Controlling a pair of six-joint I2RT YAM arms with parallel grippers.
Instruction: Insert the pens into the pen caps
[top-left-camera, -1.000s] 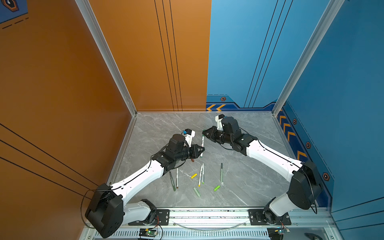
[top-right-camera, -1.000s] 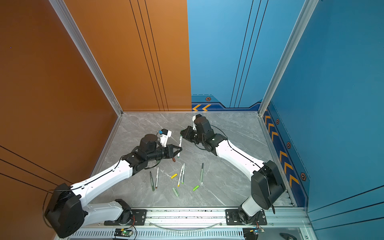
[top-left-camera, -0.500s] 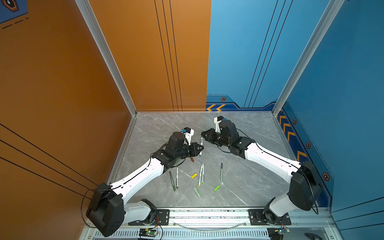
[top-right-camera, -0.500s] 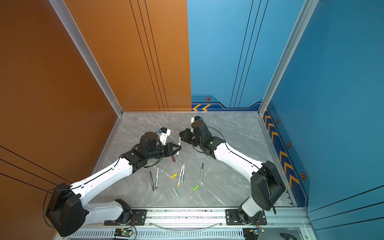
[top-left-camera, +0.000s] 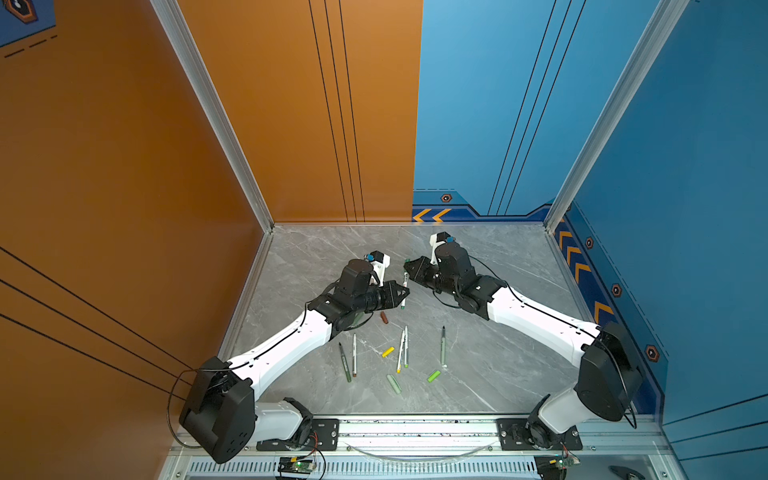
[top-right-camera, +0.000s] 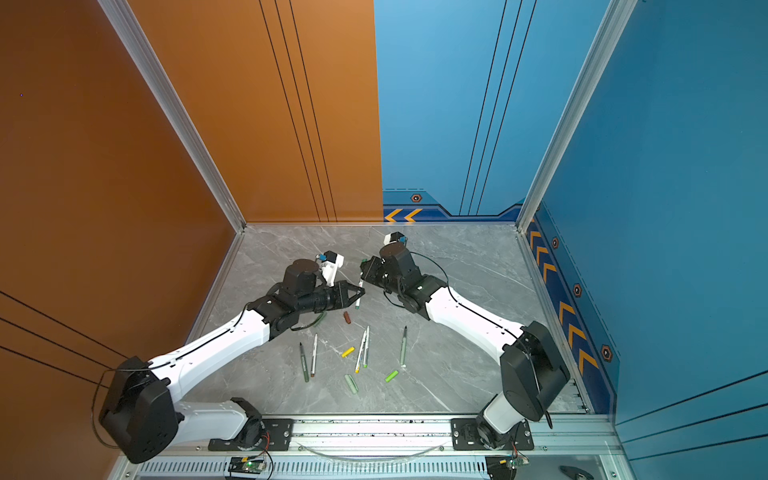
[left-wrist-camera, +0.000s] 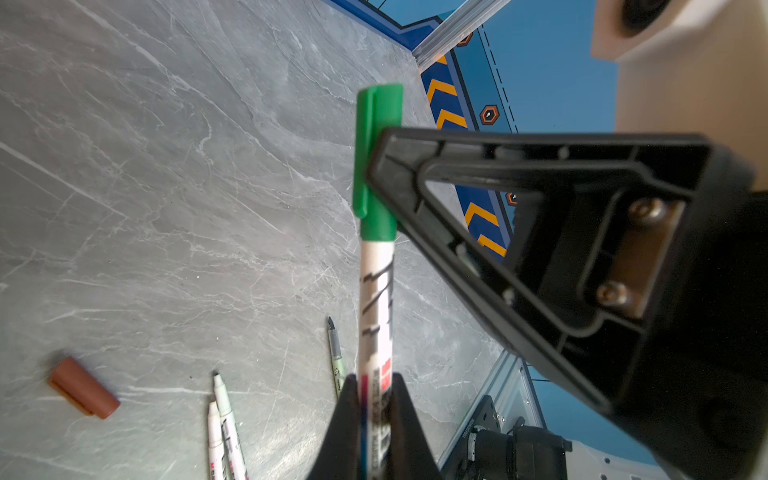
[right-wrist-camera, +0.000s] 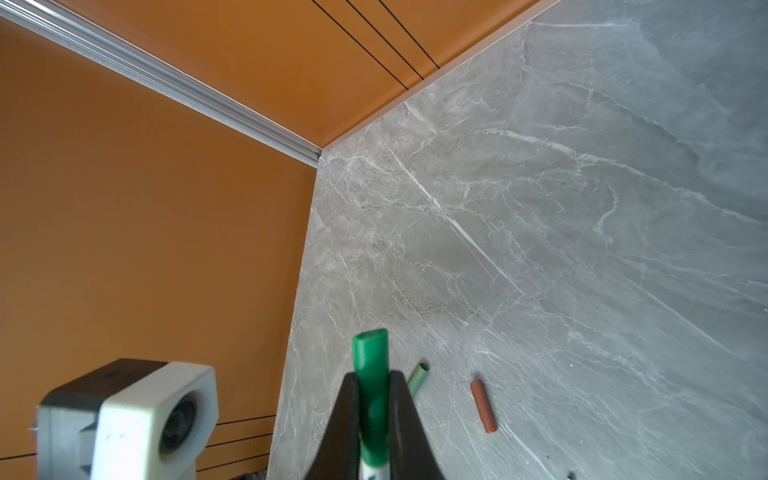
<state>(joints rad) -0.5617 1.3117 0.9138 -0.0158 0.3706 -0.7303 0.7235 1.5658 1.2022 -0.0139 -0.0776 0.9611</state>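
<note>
Capping of one pen (left-wrist-camera: 376, 299) is judged nearly done: barrel clamped by left gripper (left-wrist-camera: 374, 384), cap (left-wrist-camera: 378, 137) pinched by right gripper (right-wrist-camera: 372, 380); five pens (top-left-camera: 443, 347) in front of them are left uncapped.

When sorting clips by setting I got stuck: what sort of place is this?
Probably a purpose-built robot test cell: orange wall and blue wall panels in aluminium framing, left arm and right arm bolted to a front rail, marble-look tabletop.
</note>
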